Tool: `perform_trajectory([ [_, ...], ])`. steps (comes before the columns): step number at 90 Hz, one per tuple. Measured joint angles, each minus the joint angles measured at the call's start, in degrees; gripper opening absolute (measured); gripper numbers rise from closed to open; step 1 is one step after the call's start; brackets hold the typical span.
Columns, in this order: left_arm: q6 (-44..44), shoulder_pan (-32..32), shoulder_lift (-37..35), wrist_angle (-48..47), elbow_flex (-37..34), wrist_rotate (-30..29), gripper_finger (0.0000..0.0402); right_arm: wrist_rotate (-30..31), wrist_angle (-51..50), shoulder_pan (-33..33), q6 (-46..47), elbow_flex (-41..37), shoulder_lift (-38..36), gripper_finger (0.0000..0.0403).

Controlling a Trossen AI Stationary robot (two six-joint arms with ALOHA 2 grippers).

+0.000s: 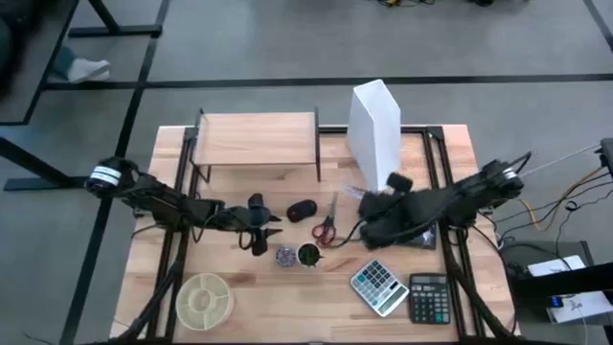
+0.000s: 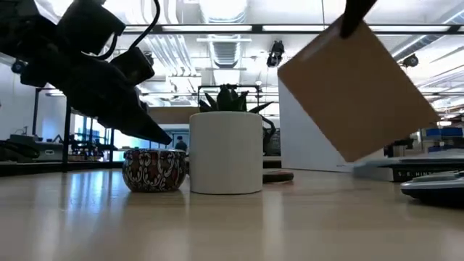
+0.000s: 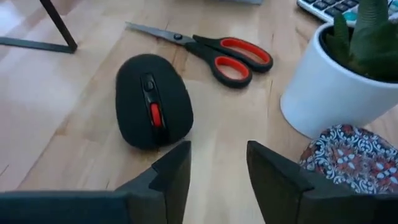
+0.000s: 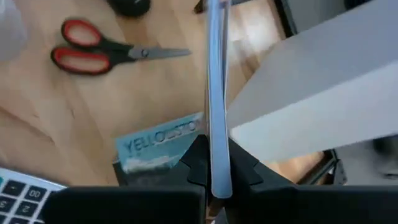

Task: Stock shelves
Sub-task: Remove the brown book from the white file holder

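Stocking in progress, carry stage. The right gripper (image 4: pixel 216 163), above the bench (image 1: pixel 287 297) beside the white file holder (image 1: pixel 375 123), has its fingers pinching a thin flat item (image 4: pixel 217 93) seen edge-on from the wrist; in the low view the same item appears as a tilted tan panel (image 2: pixel 359 90) lifted off the surface, probably a slim book or card, though its face cannot be read. The shelves (image 1: pixel 257 139) stand at the far side of the bench, to the left of the file holder, with the top board bare. The next move would call for carrying the item across and over the board, levelling it, and lowering it before release. The left gripper (image 3: pixel 214 171) hovers low with fingers spread and holding nothing, just short of a black mouse (image 3: pixel 152 99), with red-handled scissors (image 3: pixel 214 53), a white plant pot (image 3: pixel 339 87) and a small patterned bowl (image 3: pixel 351 155) near. A book (image 4: pixel 158 149) lying under the right gripper shows only part of its title. Two calculators (image 1: pixel 402 287) and a round dish (image 1: pixel 203 299) lie at the near edge.
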Motion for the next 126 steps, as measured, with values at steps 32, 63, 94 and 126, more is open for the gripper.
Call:
perform_trajectory([
  [32, 0.0, 0.0, 0.0, -0.2, 0.0, 0.1, 0.0122, -10.5, -0.3, 2.0, 3.8, -5.6, 10.2, 0.0],
  [63, 0.0, 0.0, 0.0, 0.3, 0.0, 0.1, 0.0117, -13.9, 0.6, 1.2, 17.5, -14.7, 10.3, 0.0015],
  [94, 1.7, 0.0, -1.5, 1.9, 0.0, 0.6, 0.014, -14.3, 10.1, -1.1, 17.3, -17.5, 10.4, 0.0103],
  [126, 5.8, -0.2, -9.9, 2.1, 0.0, 0.6, 0.016, -12.3, 12.7, -1.5, 5.0, -17.2, 9.2, 0.0202],
])
